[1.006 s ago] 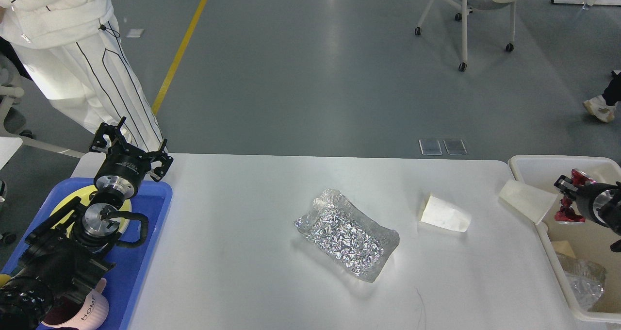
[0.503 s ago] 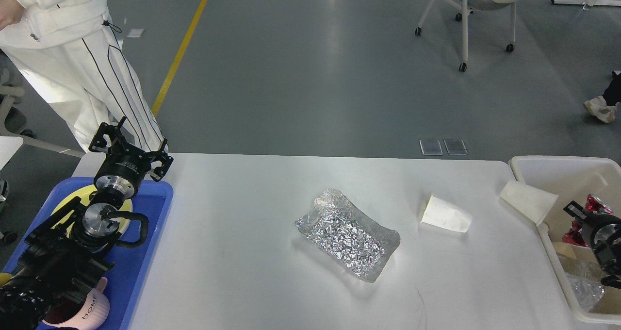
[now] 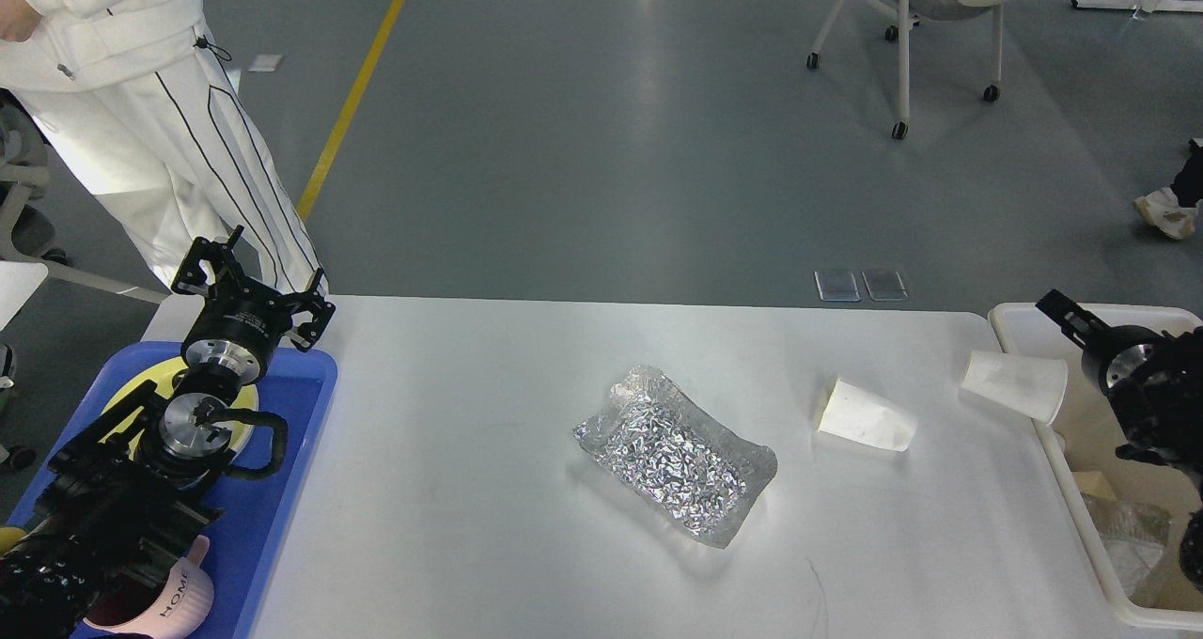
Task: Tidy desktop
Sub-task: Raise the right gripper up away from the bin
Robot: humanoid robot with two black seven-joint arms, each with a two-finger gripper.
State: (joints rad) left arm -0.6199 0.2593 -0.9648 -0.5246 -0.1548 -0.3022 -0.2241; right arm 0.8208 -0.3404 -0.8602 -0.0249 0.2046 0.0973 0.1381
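Since a second ago our right gripper (image 3: 1067,315) has let go of the red wrapper into the cream bin (image 3: 1010,324) and swung up to the bin's far corner, at the right edge of the frame; whether its fingers are spread we cannot tell. One piece of litter is dealt with, we judge. The desktop (image 3: 489,489) fills the lower middle, carrying a foil bag (image 3: 675,453) and two paper cups (image 3: 865,416), one just beside that gripper. Our left gripper (image 3: 246,277) hovers spread and empty above the blue tray (image 3: 282,451), lower left.
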